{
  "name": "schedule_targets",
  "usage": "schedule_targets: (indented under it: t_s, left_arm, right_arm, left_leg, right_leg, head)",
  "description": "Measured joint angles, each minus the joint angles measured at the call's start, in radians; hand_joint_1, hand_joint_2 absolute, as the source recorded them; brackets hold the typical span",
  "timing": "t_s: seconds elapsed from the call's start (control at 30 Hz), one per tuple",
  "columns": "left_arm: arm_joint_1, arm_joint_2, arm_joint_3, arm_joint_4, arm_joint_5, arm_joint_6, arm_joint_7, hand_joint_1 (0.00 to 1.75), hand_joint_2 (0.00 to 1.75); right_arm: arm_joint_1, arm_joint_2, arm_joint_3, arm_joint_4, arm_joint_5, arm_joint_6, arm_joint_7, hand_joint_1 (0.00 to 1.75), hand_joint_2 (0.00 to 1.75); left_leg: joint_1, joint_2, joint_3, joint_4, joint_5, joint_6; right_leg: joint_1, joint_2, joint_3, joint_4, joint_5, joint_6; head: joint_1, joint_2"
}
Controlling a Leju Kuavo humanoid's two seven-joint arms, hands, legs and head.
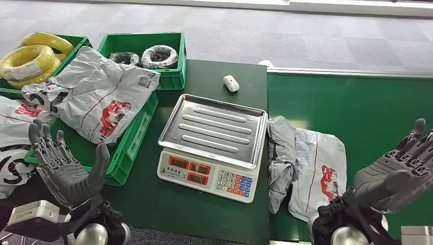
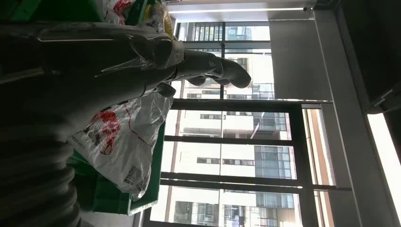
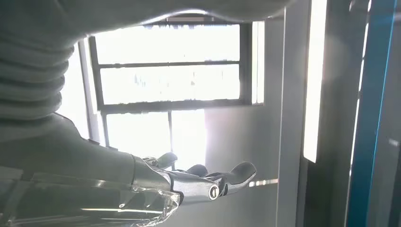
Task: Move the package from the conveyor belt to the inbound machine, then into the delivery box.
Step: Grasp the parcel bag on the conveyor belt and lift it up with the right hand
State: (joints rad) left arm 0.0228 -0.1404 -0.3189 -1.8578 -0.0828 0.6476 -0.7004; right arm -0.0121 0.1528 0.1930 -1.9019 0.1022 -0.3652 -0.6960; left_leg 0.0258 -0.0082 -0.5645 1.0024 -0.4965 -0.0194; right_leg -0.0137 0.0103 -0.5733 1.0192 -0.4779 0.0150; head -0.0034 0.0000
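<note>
A grey plastic package (image 1: 306,166) with a red logo lies crumpled on the green conveyor belt (image 1: 367,109), right beside the scale. The weighing scale (image 1: 212,145) with its bare steel pan stands on the dark green table. My right hand (image 1: 395,171) hovers open, palm up, just right of the package, not touching it. My left hand (image 1: 66,166) is open with fingers spread, low at the left in front of the green delivery box (image 1: 130,148). A grey package lies across that box. The right wrist view has the open right hand (image 3: 189,182) against bright windows.
A green crate (image 1: 148,53) with dark cable coils stands behind the scale, and another holds yellow coils (image 1: 33,58) at the far left. A small white device (image 1: 231,82) lies on the table behind the scale. More grey packages (image 1: 13,138) lie at the left edge.
</note>
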Motion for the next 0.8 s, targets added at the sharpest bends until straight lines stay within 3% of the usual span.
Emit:
schedule_targets:
  t_s: [0.53,0.67,0.8]
  left_arm:
    - [0.001,-0.001,0.0,0.0,0.002,-0.004,0.0,0.0,1.75]
    - [0.004,0.0,-0.003,0.0,0.002,-0.003,0.0,0.0,1.75]
    - [0.009,0.002,-0.005,0.0,0.003,0.002,0.0,0.0,1.75]
  right_arm:
    - [0.014,-0.028,0.015,-0.018,0.029,0.007,-0.002,0.0,1.75]
    - [0.011,-0.029,-0.013,-0.012,0.331,-0.159,0.025,0.0,1.75]
    - [-0.046,-0.035,-0.154,0.029,0.706,-0.277,0.165,0.0,1.75]
  left_leg:
    - [0.0,0.0,0.0,0.0,0.0,0.0]
    - [0.0,0.0,0.0,0.0,0.0,0.0]
    - [-0.001,0.001,0.0,0.0,0.0,0.0]
  right_leg:
    - [0.0,0.0,0.0,0.0,0.0,0.0]
    - [0.0,0.0,0.0,0.0,0.0,0.0]
    - [-0.001,0.0,0.0,0.0,0.0,0.0]
  head:
    - [0.0,0.0]
    - [0.0,0.0]
    - [0.0,0.0]
